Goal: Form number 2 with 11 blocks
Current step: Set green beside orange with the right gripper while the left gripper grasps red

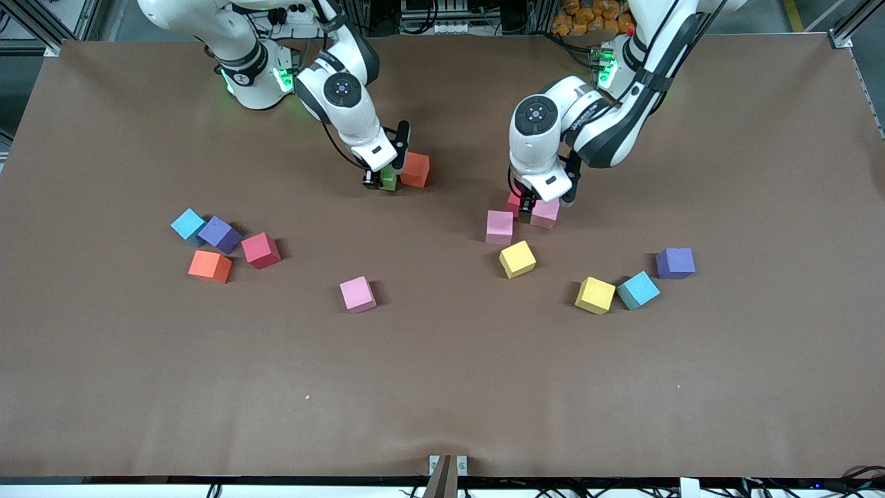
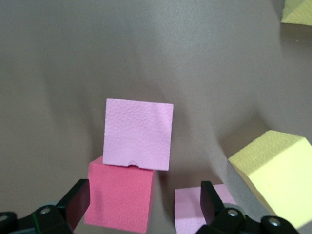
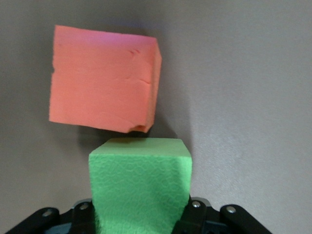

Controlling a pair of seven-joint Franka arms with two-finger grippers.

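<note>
My right gripper (image 1: 382, 181) is shut on the green block (image 3: 141, 190), held low right beside an orange block (image 1: 415, 169) near the robots' side of the table. My left gripper (image 1: 529, 209) is open and above the table. A red block (image 2: 122, 200) lies below one finger (image 2: 78, 202), and a pink block (image 2: 192, 209) is below the other finger. A second pink block (image 2: 139, 139) touches the red one. A yellow block (image 1: 517, 259) lies just nearer the camera. No number 2 shows.
Toward the right arm's end lie light blue (image 1: 188, 225), purple (image 1: 220, 234), red (image 1: 261, 250) and orange (image 1: 209, 265) blocks. A pink block (image 1: 357, 294) lies mid-table. Toward the left arm's end lie yellow (image 1: 595, 294), light blue (image 1: 637, 290) and purple (image 1: 675, 263) blocks.
</note>
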